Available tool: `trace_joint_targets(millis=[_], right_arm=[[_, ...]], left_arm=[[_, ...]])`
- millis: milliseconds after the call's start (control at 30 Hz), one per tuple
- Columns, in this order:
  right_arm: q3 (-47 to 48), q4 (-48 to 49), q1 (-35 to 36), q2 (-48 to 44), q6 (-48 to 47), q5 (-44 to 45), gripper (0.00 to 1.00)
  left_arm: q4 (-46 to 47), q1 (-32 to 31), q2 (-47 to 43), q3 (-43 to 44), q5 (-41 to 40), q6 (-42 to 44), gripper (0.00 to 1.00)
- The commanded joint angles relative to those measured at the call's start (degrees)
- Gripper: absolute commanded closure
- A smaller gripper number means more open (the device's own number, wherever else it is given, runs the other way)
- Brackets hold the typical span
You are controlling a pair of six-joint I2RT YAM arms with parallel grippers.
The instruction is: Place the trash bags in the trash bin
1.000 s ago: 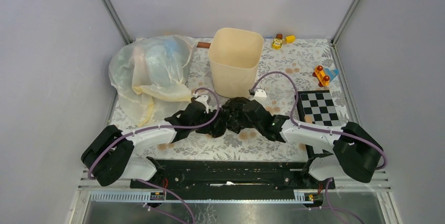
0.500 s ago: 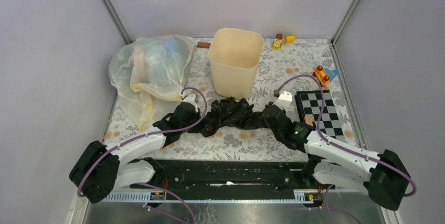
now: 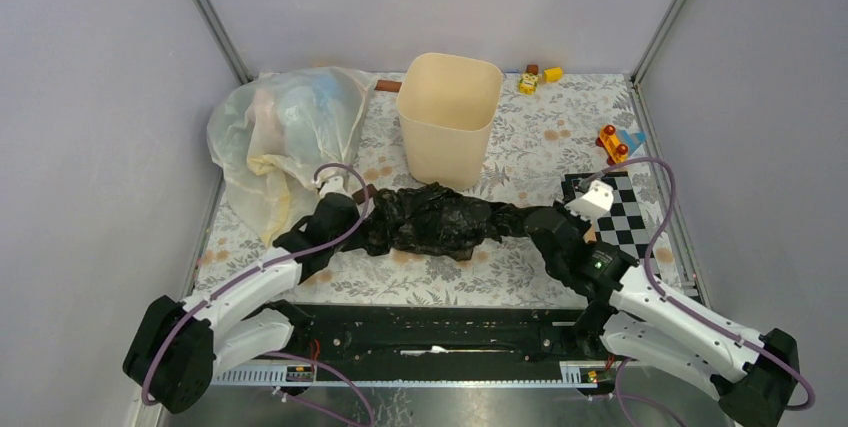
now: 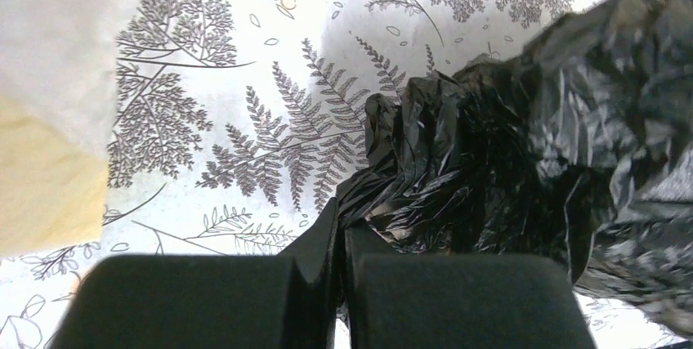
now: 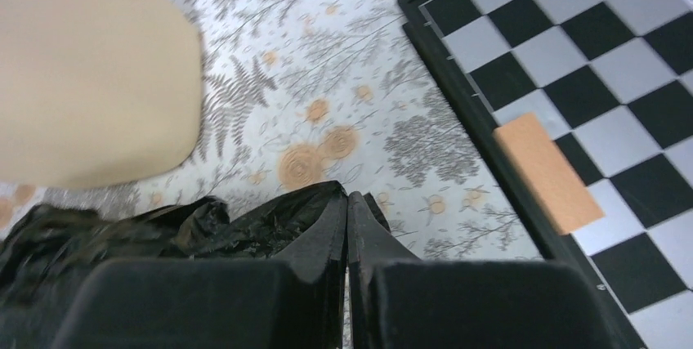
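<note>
The black trash bag (image 3: 440, 219) of crinkled glossy film is stretched left to right in front of the cream-beige trash bin (image 3: 449, 117), which stands upright and open. My left gripper (image 3: 362, 217) is shut on the bag's left end; the film shows bunched at its tips in the left wrist view (image 4: 458, 169). My right gripper (image 3: 530, 219) is shut on the bag's right end, film pinched between its tips in the right wrist view (image 5: 270, 226). The bin's wall fills the upper left of the right wrist view (image 5: 90, 71).
A translucent whitish-yellow bulging bag (image 3: 285, 137) lies left of the bin. A checkerboard (image 3: 608, 209) lies at the right, partly under my right arm. Small toys sit at the back right (image 3: 537, 77) and right edge (image 3: 615, 143). A brown object (image 3: 386, 86) lies behind the bin's left.
Both grippers have moved apart, the left one to the left and the right one to the right, pulling the bunched black bag out into a long strip in front of the bin.
</note>
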Motion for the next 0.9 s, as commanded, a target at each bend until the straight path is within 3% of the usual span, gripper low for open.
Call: trace_joint_targets(millis=[0,233,600,700,767,833,867], right_arm=[[1.8,-8.9,-0.6,-2.9,7.8,12.0,1.0],[4.0,-10.4,-0.6,-8.8,3.7,18.5,1.0],[7.4,-18.7,-0.6,-15.5,5.9,26.4,1.0],[7.3,-17.4,-0.6,-17.0,3.9,24.5,1.0],[5.8,-10.5,-0.7,-17.8,-4.5,20.1,1.0],[3.8,-3.6,-0.6,-18.6,-12.2,13.9,0.87],[3.1,-1.2,-0.7,-18.9,-14.9,9.4,0.74]], left_arm=[[-1.6,1.4,-3.6,-0.5,-2.6,-2.3,1.0],[-6.9,2.8,-11.3,0.3,-7.5,-4.3,1.0],[-14.0,4.1,-24.5,1.4,-17.0,-9.6,1.0],[-11.0,4.1,-26.7,1.1,-12.3,-7.0,1.0],[-6.0,4.1,-26.5,0.4,-4.4,-3.9,1.0],[-1.4,4.0,-24.3,-0.3,4.2,-2.5,1.0],[0.2,4.0,-22.5,-0.1,7.8,-2.3,1.0]])
